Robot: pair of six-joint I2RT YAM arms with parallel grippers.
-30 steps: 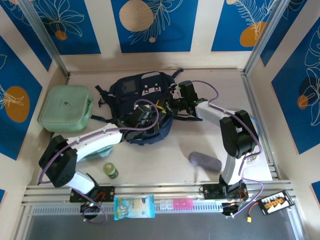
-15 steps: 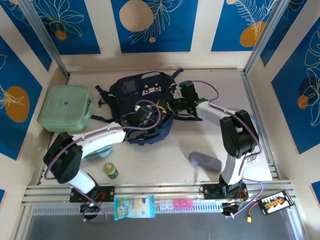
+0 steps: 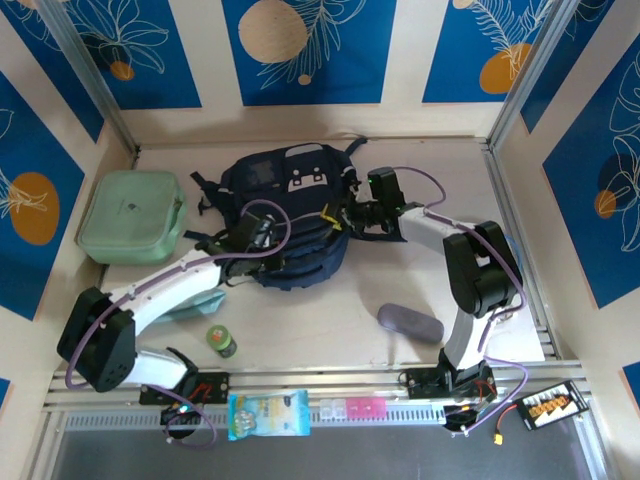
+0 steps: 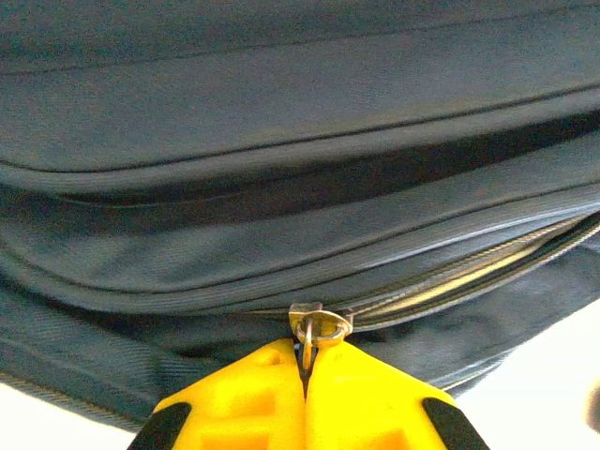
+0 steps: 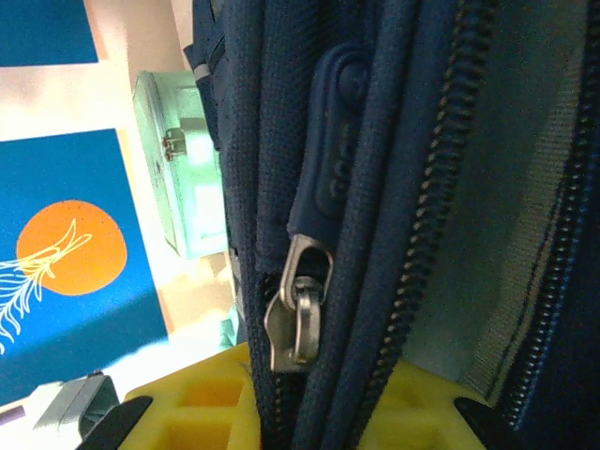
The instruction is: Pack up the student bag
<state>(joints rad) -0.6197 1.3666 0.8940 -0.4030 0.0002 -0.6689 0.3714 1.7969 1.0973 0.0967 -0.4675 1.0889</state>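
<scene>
Left arm has swung left since a second ago, taking the zip pull along the near side of the student bag, which sits far-centre on the table. Left jaws are clamped on that pull. Right jaws pinch bag fabric on its right side. You've got two risks: the thin pull slips out, or the right pinch lets go and the bag slides left instead of the zip running.

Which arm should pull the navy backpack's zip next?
Left. The left tool is shut on the metal zip pull of the dark navy fabric backpack; the right tool only clamps fabric, likely bracing.
</scene>
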